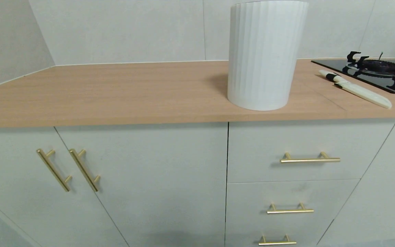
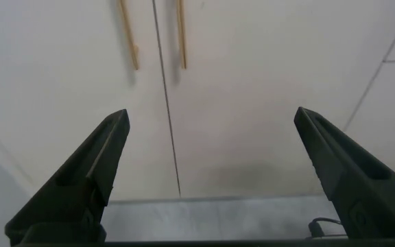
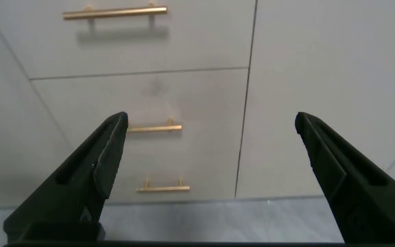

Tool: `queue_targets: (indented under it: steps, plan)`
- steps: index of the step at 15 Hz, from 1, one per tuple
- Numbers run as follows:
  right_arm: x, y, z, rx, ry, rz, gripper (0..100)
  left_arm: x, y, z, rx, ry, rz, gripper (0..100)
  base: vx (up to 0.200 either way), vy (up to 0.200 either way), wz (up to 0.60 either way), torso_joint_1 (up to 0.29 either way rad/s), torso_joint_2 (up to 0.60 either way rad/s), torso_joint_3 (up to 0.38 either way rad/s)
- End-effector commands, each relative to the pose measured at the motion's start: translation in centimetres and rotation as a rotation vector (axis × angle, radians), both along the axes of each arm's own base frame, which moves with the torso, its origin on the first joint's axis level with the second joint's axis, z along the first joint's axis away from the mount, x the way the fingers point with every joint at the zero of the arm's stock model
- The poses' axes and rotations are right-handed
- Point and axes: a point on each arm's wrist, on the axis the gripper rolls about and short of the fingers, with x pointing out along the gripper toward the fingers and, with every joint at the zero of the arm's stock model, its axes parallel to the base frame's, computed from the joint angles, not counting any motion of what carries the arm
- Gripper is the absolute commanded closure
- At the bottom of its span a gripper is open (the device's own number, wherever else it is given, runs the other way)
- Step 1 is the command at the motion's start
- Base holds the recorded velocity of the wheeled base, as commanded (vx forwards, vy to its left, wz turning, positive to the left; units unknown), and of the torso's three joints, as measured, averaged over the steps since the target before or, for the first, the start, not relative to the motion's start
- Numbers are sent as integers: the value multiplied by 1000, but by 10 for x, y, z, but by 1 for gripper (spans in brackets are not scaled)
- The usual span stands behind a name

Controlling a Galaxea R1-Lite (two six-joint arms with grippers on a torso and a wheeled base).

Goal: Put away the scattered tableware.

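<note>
Left gripper [image 2: 210, 113] and right gripper [image 3: 210, 116] gape wide, empty, facing cabinet doors [image 2: 252, 103] and drawers [image 3: 149, 89]. On the countertop [image 1: 115, 92], a tall ribbed white container [image 1: 264, 55] stands left of the cream, black-banded knife [image 1: 355, 90] beside the hob [image 1: 382, 73].

A wood-grain bench [image 1: 115, 92] runs along a pale tiled wall [image 1: 122, 31]. At its far right end a black glass hob [image 1: 333, 66] is set into it, carrying a black burner grate [image 1: 379, 65]. Below the bench, on the left, are two pale doors [image 1: 142, 178] whose slim gold handles [image 1: 54, 169] sit side by side next to the seam between them. To the right is a stack of drawers [image 1: 252, 154], each with a horizontal gold bar [image 1: 310, 159].
</note>
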Motion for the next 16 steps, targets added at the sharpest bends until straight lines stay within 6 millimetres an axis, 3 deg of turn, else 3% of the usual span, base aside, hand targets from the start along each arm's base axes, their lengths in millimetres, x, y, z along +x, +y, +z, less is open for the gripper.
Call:
queue_targets:
  steps: [1, 4, 16]
  plan:
    - [0, 0, 0, 0, 3, 1, 0, 0, 0, 0, 0, 1, 0, 0, 200, 0, 0, 2, 2, -2]
    - [0, 0, 0, 0, 3, 1, 0, 0, 0, 0, 0, 1, 0, 0, 200, 0, 0, 2, 4, 4]
    - [0, 0, 0, 1, 3, 1, 0, 0, 0, 0, 2, 1, 0, 0, 0, -17, 0, 1, 0, 0]
